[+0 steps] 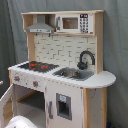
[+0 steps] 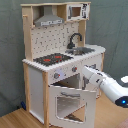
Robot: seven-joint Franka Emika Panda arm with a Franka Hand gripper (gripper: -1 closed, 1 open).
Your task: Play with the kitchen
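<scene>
First exterior view: the kitchen, a tall white and pale-wood toy unit, stands against a grey curtain and fills most of the picture. Items on it: grey hood upper left, a microwave-style box with a keypad beside it, tiled back panel, hob with red rings, steel sink just right of the hob, black faucet behind the sink, two knobs on the front panel, a tall cupboard door with a small dark window. The oven door hangs open at the first exterior view's lower left; a white rounded part of the arm shows at the bottom edge. Gripper not seen here. Second exterior view: the same kitchen on a wooden floor, oven door swung sideways and open, its window facing the camera. The white arm reaches in from the second exterior view's right, its tip level with the knobs, just right of them; whether the gripper is open, closed or holding the door edge cannot be told. Step in hand, as judged: moving the gripper near the oven door. Next move likely calls for a steady swing of the door about its hinge, or a move to the knobs. Writing: keypad marks on the microwave are present but unreadable; no brand or label legible.
</scene>
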